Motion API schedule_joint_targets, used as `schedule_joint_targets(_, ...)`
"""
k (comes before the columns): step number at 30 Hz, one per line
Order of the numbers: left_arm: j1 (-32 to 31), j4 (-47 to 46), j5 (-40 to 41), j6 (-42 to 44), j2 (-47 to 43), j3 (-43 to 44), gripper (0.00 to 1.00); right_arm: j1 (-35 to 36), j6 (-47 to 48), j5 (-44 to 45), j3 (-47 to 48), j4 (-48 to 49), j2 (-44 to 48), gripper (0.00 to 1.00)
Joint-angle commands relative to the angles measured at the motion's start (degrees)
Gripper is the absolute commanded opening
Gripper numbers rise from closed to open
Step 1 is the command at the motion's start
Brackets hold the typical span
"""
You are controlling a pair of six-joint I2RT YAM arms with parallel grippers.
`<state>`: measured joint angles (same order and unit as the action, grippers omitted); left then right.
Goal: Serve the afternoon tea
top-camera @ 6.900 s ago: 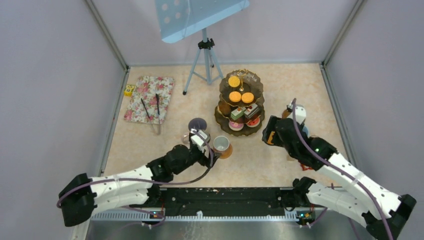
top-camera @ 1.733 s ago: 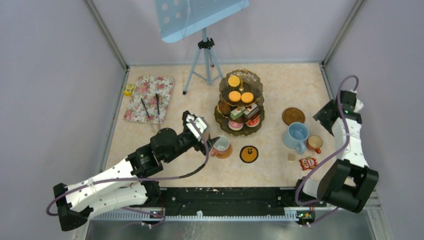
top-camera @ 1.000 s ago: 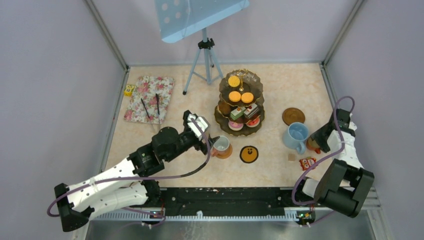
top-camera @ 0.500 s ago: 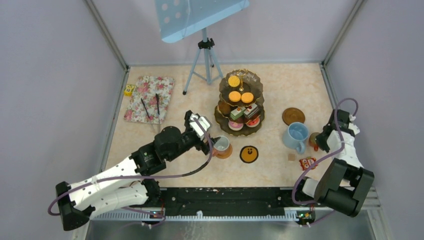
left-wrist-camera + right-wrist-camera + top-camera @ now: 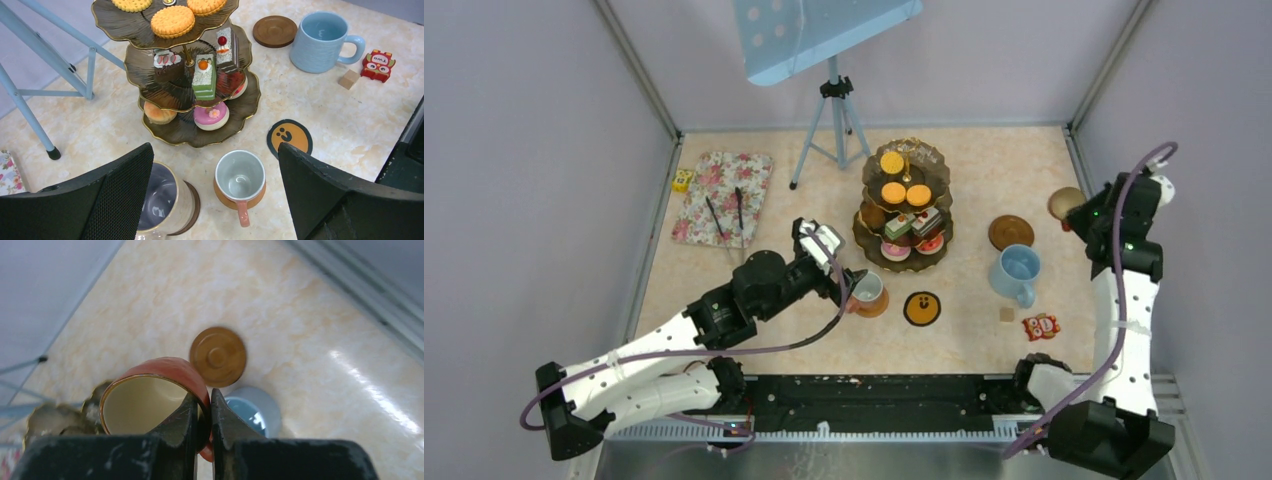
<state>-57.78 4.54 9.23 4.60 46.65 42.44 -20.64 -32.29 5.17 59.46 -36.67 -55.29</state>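
One mug (image 5: 165, 370), rim pinched, right wrist view

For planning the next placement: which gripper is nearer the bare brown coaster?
Right. The right gripper, holding a small orange mug, hangs right of the coaster; the left gripper sits front-left of the cake stand.

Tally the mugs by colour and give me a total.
Light blue mug: 1
Lilac-white mug: 1
Orange-brown mug: 1
Grey-white mug: 1
Total: 4
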Motion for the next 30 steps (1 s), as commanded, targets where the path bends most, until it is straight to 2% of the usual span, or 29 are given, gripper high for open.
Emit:
schedule_joint_targets(1, 0.2, -4.0, 1.6, -3.8, 0.6, 2.8, 0.99, 9.5, -1.8, -8.0, 3.0, -5.6, -0.8, 0.00)
schedule_joint_targets(5, 0.2, -3.9, 1.9, -4.3, 2.1, 3.9, 0.99, 24.1, -7.2, -6.7, 0.5, -8.3, -0.7, 0.00)
schedule_joint_targets(9, 0.2, -3.9, 2.3, -5.6, 2.4, 4.3, 0.99, 35.4, -14.4, -5.4, -4.7, -9.8, 1.0, 0.00)
schedule_joint_targets(14, 0.2, -3.8, 2.1, -7.3, 2.6, 4.3, 0.99, 50.4, -27.2, 4.2, -9.2, -11.5, 1.1, 0.00)
schedule_joint_targets(18, 0.2, -3.5, 1.8, -8.4, 2.6, 4.4, 0.99, 62.6, -39.0, 11.2, -10.4, -11.2, -4.0, 0.00)
schedule_joint_targets(24, 0.2, -1.9, 1.4, -9.6, 0.7, 4.3, 0.99, 67.7, -51.9, 14.3, -9.2, -14.3, -15.4, 0.00)
schedule_joint_targets(30, 0.2, 0.5, 1.0, -10.8, -3.1, 3.1, 0.99, 70.4, -60.0, 14.4, -11.8, -11.8, -20.1, 0.00)
